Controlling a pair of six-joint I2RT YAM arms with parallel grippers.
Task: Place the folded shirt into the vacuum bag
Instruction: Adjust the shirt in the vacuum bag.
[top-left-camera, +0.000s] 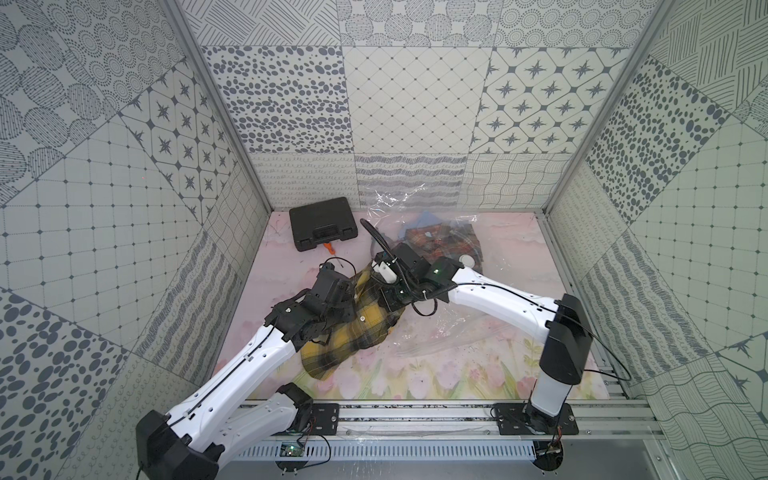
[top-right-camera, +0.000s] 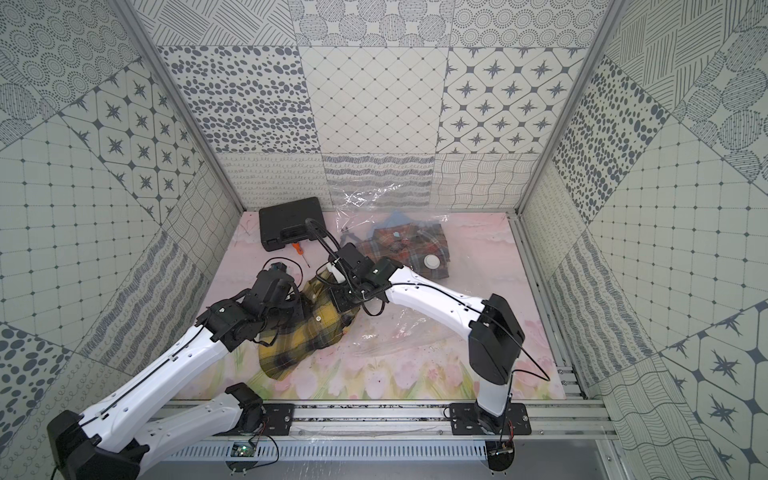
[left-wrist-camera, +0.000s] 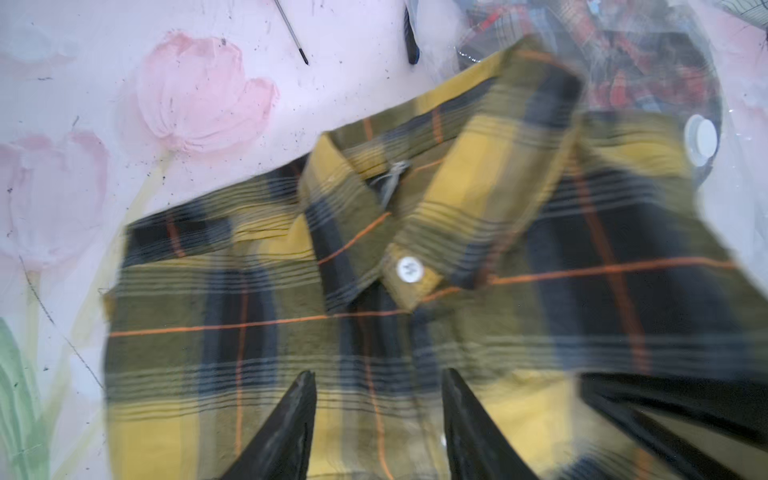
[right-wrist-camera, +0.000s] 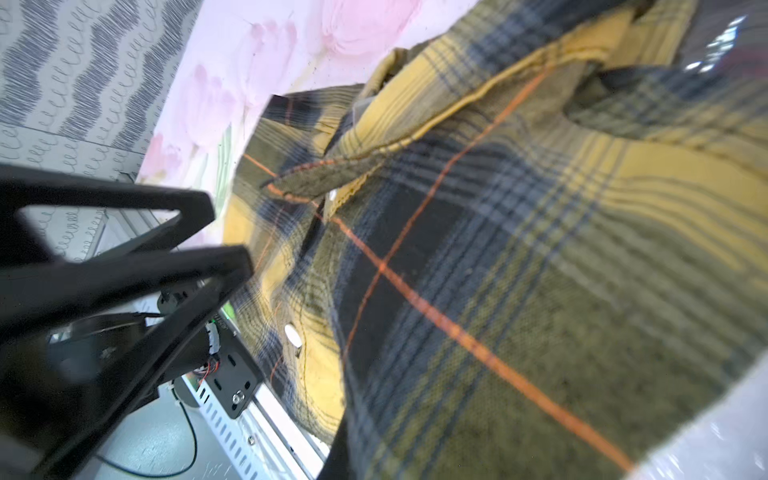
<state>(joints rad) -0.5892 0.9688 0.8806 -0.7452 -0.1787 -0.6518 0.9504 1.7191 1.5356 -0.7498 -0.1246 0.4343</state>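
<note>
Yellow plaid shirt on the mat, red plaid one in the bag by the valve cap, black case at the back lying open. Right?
Not quite: the black case is closed, lid shut, as both top views show. The yellow plaid shirt is held up above the mat, not lying on it, and the red plaid one is in the bag by the valve cap.

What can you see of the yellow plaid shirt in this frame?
The yellow, olive and black plaid flannel shirt with thin orange lines is held up folded, front up, above the pink floral mat, between the two arms. Its collar is closed by a white button and points toward the clear plastic vacuum bag, whose film seems to reach that end. The left gripper stands open over its collar end; contact cannot be told. The right gripper holds it near its collar end.
</note>
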